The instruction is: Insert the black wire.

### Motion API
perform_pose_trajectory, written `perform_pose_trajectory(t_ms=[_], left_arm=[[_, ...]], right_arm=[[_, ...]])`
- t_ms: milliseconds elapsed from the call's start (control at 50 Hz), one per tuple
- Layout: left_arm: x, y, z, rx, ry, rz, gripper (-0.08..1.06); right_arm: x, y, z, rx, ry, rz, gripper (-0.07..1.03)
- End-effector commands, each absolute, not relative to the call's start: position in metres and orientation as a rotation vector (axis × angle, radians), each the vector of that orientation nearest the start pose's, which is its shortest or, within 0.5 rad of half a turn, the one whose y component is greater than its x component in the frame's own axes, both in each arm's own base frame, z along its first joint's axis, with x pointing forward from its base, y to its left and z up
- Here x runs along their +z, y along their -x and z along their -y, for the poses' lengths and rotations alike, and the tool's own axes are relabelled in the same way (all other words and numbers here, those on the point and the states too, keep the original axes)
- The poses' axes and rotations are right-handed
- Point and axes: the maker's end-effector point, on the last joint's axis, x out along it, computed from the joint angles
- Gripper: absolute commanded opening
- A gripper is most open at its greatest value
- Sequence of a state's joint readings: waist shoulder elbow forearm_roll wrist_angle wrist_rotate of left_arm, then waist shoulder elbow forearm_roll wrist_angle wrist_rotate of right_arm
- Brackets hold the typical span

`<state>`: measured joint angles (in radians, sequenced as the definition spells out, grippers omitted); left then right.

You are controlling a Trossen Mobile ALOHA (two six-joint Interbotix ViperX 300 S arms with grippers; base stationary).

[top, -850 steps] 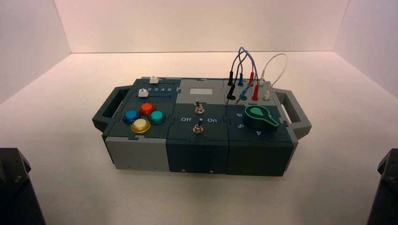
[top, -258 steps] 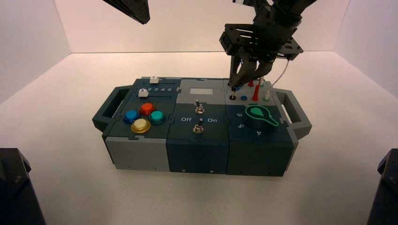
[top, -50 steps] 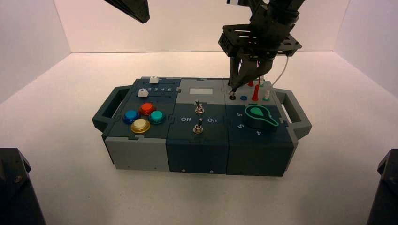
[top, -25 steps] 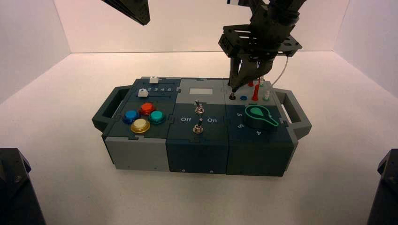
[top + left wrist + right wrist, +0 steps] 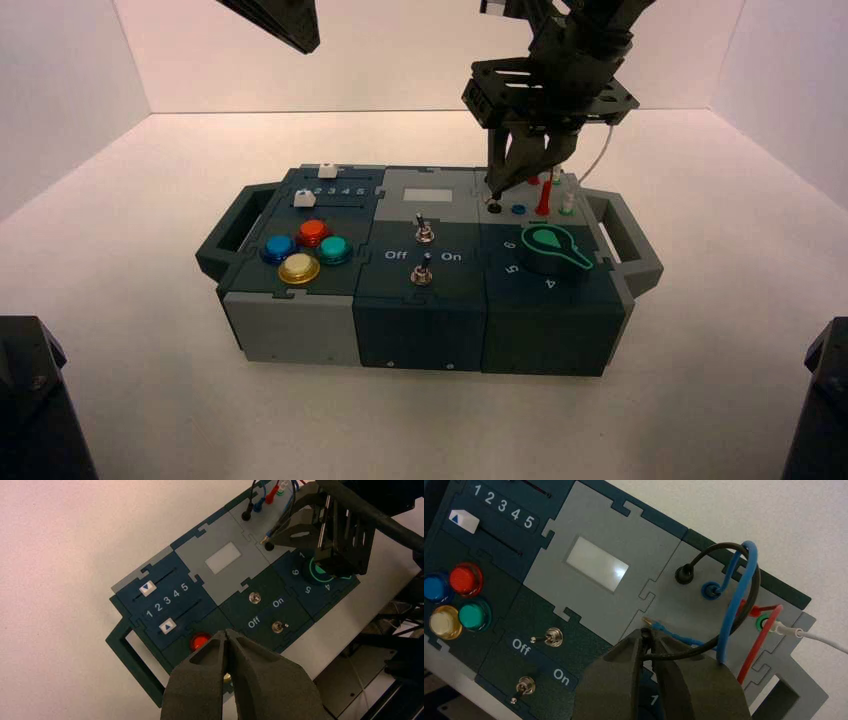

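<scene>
Above the box (image 5: 420, 335), the left gripper (image 5: 226, 632) waits, closed; the right gripper (image 5: 647, 636) pinches the black wire's (image 5: 684, 653) loose end near the black socket (image 5: 269, 546); the blue plug (image 5: 684, 639) (dangling alongside) could block entry; a tilt, seemingly possible, could jam it.

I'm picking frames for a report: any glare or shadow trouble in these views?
Right wrist view: a bright glare spot on the pale display window; high view: the right gripper is very dark against the brightly lit backdrop; left wrist view: pinkish light on the table.
</scene>
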<state>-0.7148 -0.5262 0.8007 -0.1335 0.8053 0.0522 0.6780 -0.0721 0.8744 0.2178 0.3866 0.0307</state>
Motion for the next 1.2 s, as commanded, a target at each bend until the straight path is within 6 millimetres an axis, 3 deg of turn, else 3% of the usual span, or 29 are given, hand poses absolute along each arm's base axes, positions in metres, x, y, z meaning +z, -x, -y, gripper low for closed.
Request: perform_pose_trajectory(t_ms=[20,400,760,1080,1140,1200], left_arm=[[0.193,-0.201,0.196,-0.715,-0.293,-1.020,-0.03],[0.193,-0.202,0.197,-0.715,-0.291,-1.016,-0.03],[0.194,-0.202,0.197,-0.715,-0.290,-1.013,-0.03],[0.194,-0.202,0.197,-0.717,-0.293,-1.013,-0.03],[0.194,-0.202,0.197,-0.717,-0.293,-1.013,-0.03],[0.194,-0.202,0.197,-0.717,-0.293,-1.012,-0.03]], right_arm=[[0.052,-0.227,-0.216,0.554,0.170,-1.225,-0.02],[0.049,-0.223,-0.215,0.555,0.184,-1.244,-0.02],[0.033,-0.222,-0.219,0.554,0.222,-1.304,-0.02],[0.042,-0.226,-0.222,0.569,0.233,-1.282,-0.02],[0.048,-0.227,-0.223,0.575,0.228,-1.266,0.03],[0.055,-0.228,-0.224,0.580,0.220,-1.251,0.18]])
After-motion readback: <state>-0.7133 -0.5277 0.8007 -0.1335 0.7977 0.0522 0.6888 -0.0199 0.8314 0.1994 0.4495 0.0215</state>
